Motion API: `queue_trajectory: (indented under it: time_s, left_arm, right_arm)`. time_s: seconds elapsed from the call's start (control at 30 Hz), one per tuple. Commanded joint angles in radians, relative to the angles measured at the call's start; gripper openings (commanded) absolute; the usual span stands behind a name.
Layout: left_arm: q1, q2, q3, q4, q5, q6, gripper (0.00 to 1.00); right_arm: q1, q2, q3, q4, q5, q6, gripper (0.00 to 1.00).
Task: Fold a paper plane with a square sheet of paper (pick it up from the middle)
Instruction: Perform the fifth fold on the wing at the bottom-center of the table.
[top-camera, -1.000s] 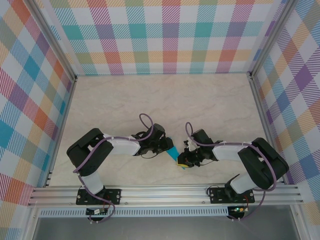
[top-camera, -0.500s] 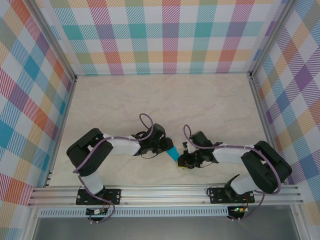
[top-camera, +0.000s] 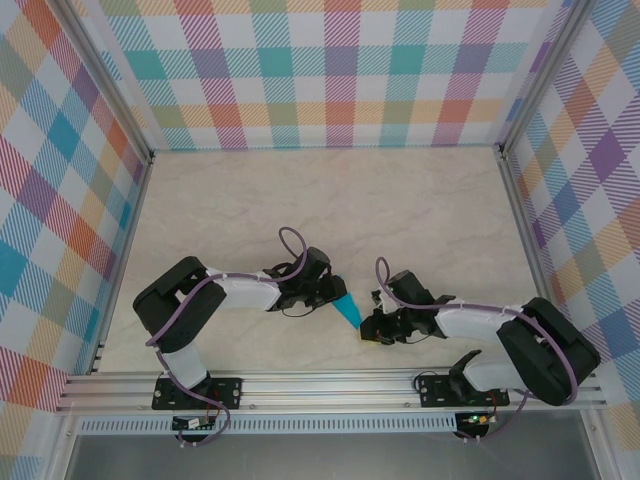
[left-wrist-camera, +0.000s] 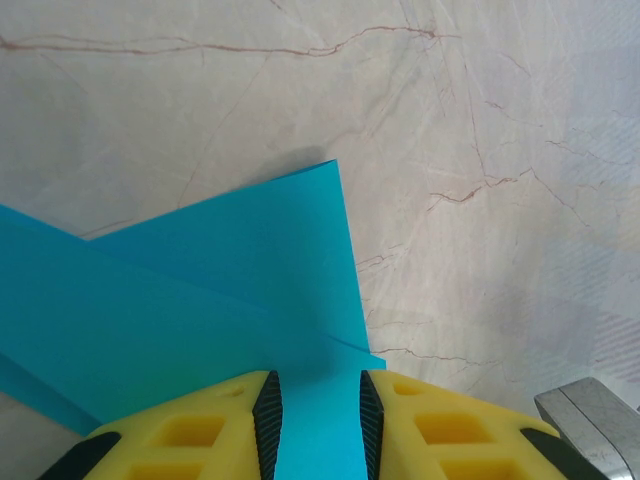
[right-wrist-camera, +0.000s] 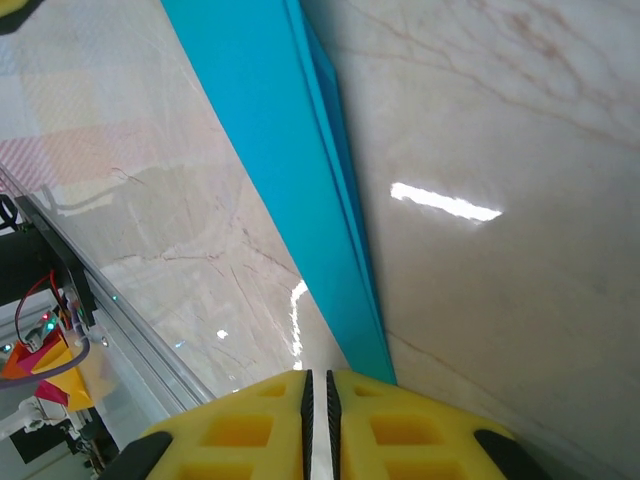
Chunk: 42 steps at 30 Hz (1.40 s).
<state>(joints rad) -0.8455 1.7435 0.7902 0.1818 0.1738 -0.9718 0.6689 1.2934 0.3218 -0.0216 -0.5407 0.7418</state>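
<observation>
Left wrist: paper plane (left-wrist-camera: 200, 300) lies between left tool (left-wrist-camera: 317, 412) fingers (left-wrist-camera: 440, 440).

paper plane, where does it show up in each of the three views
top external: paper plane lies low centre on the table.
left wrist: paper plane is in the lower left, reaching the bottom edge.
right wrist: paper plane is a narrow strip from top centre toward bottom centre.
shared landmark: the marble table.

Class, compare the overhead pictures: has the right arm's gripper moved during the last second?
Yes: the right gripper slid slightly toward the near rail.
</observation>
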Motion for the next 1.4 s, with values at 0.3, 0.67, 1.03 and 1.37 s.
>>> queue_trajectory:
  time_s: [0.3,0.67,1.03,1.37]
  left_arm:
    - [0.011,0.009,-0.012,-0.111,-0.03,0.028,0.3]
    - [0.011,0.009,-0.007,-0.111,-0.019,0.034,0.3]
    - [0.018,-0.067,0.038,-0.167,-0.023,0.103,0.34]
    - [0.026,-0.185,0.073,-0.191,-0.008,0.131,0.37]
  right_arm:
    - [0.012,-0.143,0.163,-0.264,0.101,-0.013,0.17]
    - [0.006,0.228,0.273,-0.046,0.046,0.001,0.14]
    - [0.008,0.261,0.131,0.004,0.061,0.009,0.12]
    - [0.008,0.26,0.13,0.032,0.067,0.043,0.11]
